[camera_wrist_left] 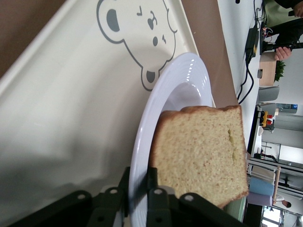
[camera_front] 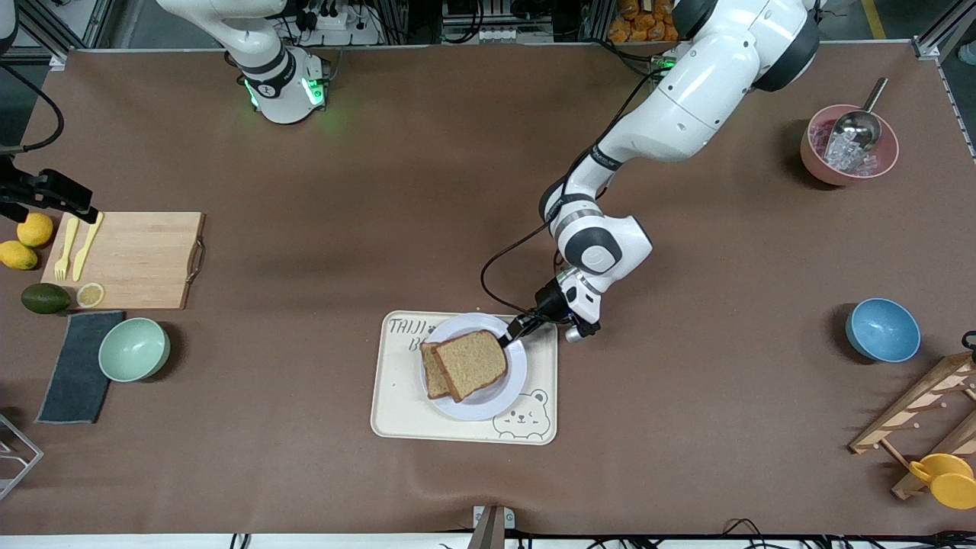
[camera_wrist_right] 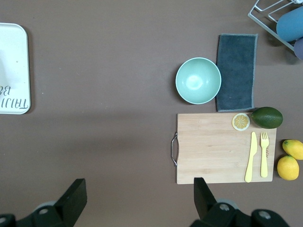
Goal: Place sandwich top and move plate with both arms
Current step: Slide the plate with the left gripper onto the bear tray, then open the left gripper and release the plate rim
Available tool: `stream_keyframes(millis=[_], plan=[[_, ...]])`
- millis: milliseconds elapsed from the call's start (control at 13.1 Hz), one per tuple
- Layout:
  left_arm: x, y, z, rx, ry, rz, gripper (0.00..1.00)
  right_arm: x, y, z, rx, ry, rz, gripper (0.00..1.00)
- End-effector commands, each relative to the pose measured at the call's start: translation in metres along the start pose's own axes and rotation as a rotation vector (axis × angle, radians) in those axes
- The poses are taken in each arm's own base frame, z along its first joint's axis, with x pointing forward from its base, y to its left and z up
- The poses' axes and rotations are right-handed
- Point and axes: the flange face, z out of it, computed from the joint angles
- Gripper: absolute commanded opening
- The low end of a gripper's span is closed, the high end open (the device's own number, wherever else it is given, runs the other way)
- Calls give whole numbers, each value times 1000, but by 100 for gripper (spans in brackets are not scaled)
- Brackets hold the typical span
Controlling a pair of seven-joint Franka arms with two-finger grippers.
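The sandwich top (camera_front: 473, 362), a brown bread slice, lies skewed on another slice (camera_front: 431, 375) on the pale plate (camera_front: 460, 323). The plate sits on the cream bear-printed tray (camera_front: 396, 415). My left gripper (camera_front: 512, 329) is opening at the plate's rim at the edge toward the left arm's end. In the left wrist view its jaws (camera_wrist_left: 138, 177) are slightly parted around the plate's rim, right beside the bread (camera_wrist_left: 203, 151). My right gripper (camera_front: 53, 194) is open and empty, up over the right arm's end of the table, with its fingers wide apart (camera_wrist_right: 138, 194).
A wooden cutting board (camera_front: 130, 259) with a yellow fork and knife, lemons, an avocado, a green bowl (camera_front: 134, 348) and a grey cloth (camera_front: 76, 366) lie at the right arm's end. A blue bowl (camera_front: 883, 329), a pink ice bowl (camera_front: 849, 145) and a wooden rack (camera_front: 930, 419) stand at the left arm's end.
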Motion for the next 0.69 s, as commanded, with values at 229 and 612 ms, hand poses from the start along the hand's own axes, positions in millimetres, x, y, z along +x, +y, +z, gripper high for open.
stream_keyframes(millis=[229,612], plan=[[9,22,-14,38,70,48,100,4,-2,-1,-3,-5,18,100],[19,44,-47,155,175,143,100,3,0,-1,-3,-5,19,100]])
